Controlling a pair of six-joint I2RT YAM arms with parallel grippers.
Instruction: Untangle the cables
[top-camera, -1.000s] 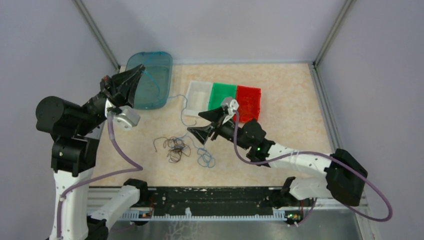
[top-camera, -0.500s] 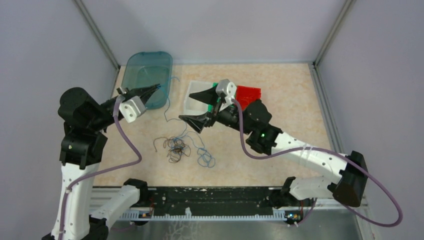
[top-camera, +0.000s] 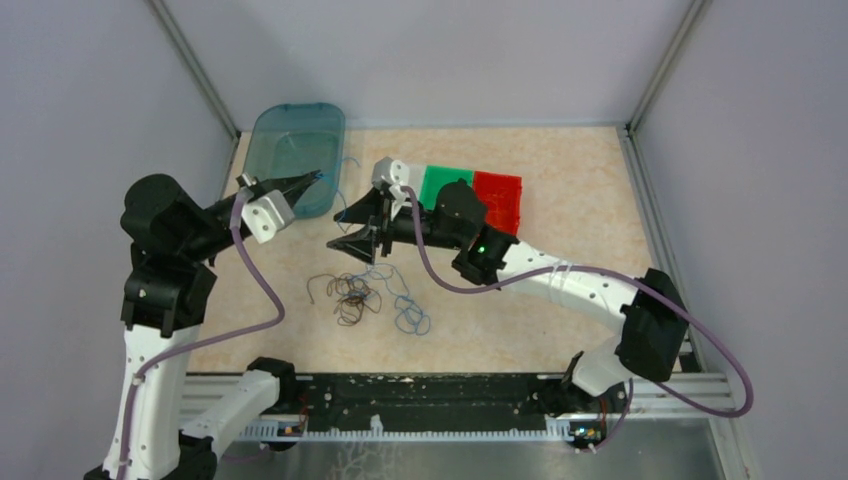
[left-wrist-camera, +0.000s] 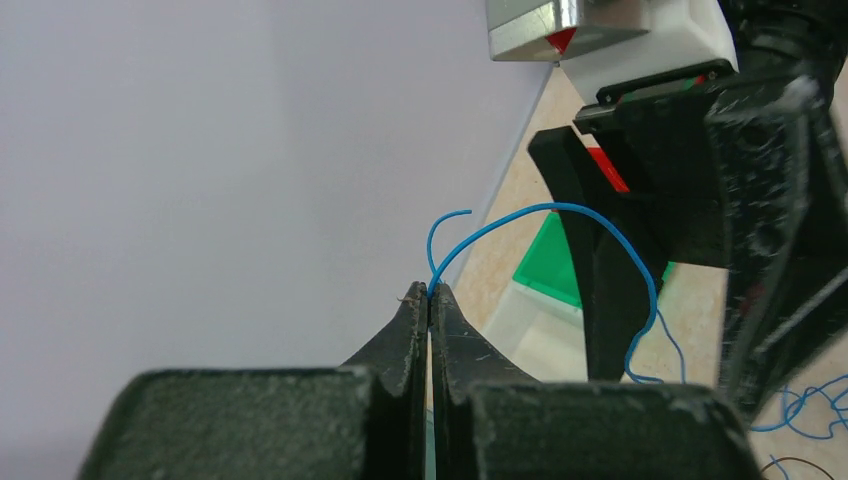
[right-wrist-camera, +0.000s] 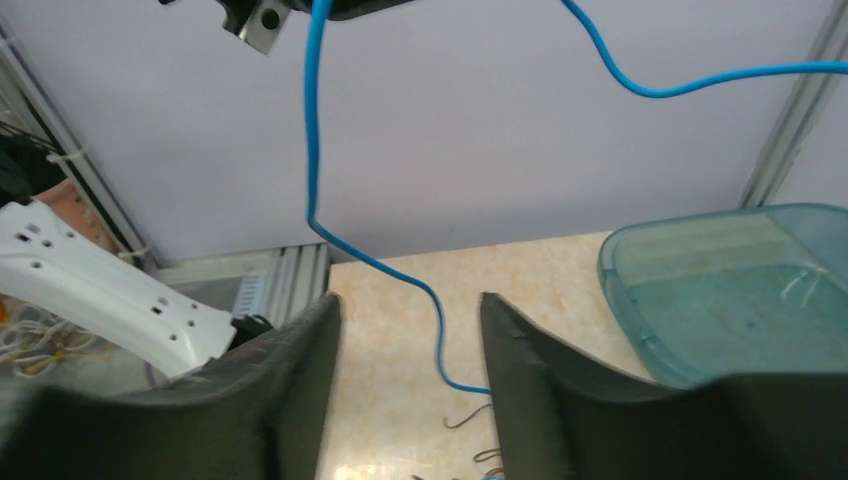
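Observation:
The cables lie in a loose pile mid-table: dark brown curls (top-camera: 350, 292) and blue loops (top-camera: 406, 316). One blue cable (top-camera: 340, 205) rises from the pile to my left gripper (top-camera: 318, 176), which is shut on its end at the teal bin's edge. In the left wrist view the pinched blue cable (left-wrist-camera: 560, 207) arcs away from the closed tips of the left gripper (left-wrist-camera: 430, 294). My right gripper (top-camera: 352, 228) stands open just right of that raised strand. In the right wrist view the blue cable (right-wrist-camera: 311, 150) hangs between the open jaws of the right gripper (right-wrist-camera: 408, 300), touching neither.
A teal bin (top-camera: 290, 130) sits at the back left, also visible as the teal bin (right-wrist-camera: 740, 280). A green bin (top-camera: 447, 183) and a red bin (top-camera: 500, 195) stand in a row behind the right arm. Purple arm hoses loop beside both arms.
The left gripper moved down, still holding the blue cable up off the table, then held still. The right gripper moved left up to the raised strand and its jaws narrowed.

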